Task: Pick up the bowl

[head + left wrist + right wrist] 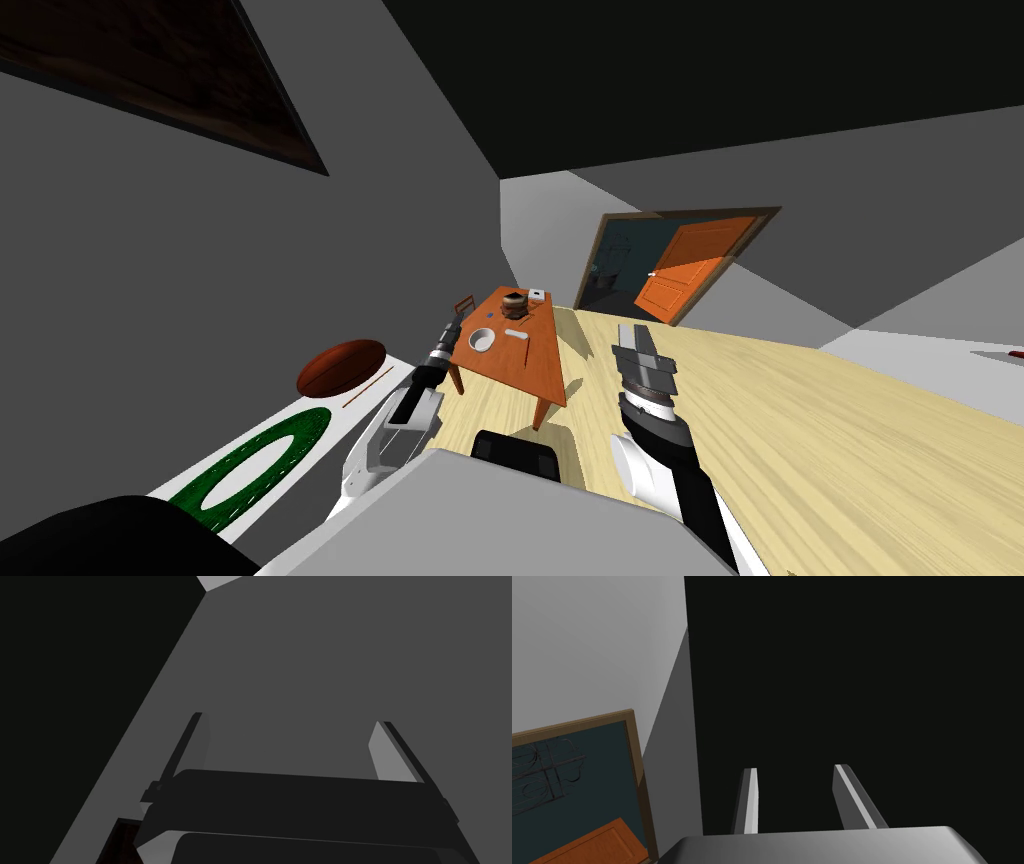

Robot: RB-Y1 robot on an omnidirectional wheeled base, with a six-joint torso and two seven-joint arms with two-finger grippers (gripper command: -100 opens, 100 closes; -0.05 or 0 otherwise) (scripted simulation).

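A small white bowl sits upright on the near left part of an orange-brown table. In the head view my left gripper shows just left of the bowl, over the table's left edge. Its fingers stand wide open with nothing between them in the left wrist view, where the left gripper faces a grey wall. My right gripper is raised to the right of the table, apart from it. The right gripper is open with a narrower, empty gap.
A brown pot, a white flat item and a pale utensil share the table. A chair stands at its far left. An open orange door is beyond. A brown oval lies on a white surface at left.
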